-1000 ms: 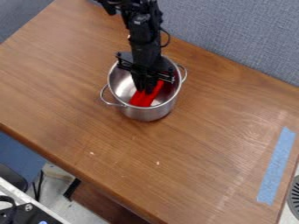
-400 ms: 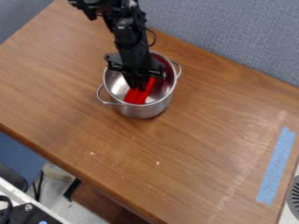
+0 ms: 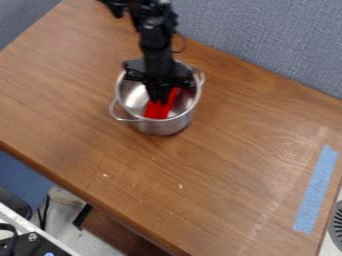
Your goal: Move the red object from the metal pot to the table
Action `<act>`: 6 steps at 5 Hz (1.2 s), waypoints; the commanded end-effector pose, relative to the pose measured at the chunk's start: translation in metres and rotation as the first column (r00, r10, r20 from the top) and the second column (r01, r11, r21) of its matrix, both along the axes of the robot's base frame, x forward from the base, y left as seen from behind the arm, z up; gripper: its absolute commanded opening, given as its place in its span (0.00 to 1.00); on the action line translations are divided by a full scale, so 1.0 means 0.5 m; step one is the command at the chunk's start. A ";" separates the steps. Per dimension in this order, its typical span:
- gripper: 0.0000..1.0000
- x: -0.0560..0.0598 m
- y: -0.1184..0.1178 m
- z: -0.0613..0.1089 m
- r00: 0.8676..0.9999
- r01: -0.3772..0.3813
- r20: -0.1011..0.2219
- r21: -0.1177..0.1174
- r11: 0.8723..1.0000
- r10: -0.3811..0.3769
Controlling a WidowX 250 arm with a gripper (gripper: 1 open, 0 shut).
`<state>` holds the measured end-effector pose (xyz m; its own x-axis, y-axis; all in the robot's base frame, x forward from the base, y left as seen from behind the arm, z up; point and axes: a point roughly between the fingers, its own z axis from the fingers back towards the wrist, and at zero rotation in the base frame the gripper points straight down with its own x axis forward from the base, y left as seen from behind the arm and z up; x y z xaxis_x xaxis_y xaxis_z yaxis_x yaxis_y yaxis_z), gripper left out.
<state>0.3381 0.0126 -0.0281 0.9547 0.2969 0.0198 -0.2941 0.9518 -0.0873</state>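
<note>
Since a second ago the metal pot (image 3: pixel 156 98) has slid a little to the left on the table (image 3: pixel 120 180), and the arm above it has swung back from a leftward lean to stand nearly straight over it. From where I stand, the gripper (image 3: pixel 163 92) points straight down into the pot, its dark fingers reaching below the rim. Its jaws are drawn in close together, pinched around the upper end of the red object (image 3: pixel 164 103). That red piece sits inside the pot, directly under and between the jaws, its lower end spreading toward the pot's near wall. The pot's shiny rim rings the jaws on all sides, one loop handle poking out at the lower left. Far off to the right of the jaws, a strip of blue tape (image 3: pixel 314 189) lies along the table's edge.
</note>
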 end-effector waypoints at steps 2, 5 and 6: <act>0.00 0.070 -0.131 0.013 0.980 -0.196 0.056 0.044 0.980 0.193; 0.00 0.071 -0.103 -0.006 0.962 -0.265 0.084 0.059 0.962 0.260; 0.00 0.093 -0.105 0.043 0.972 -0.222 0.088 0.042 0.974 0.217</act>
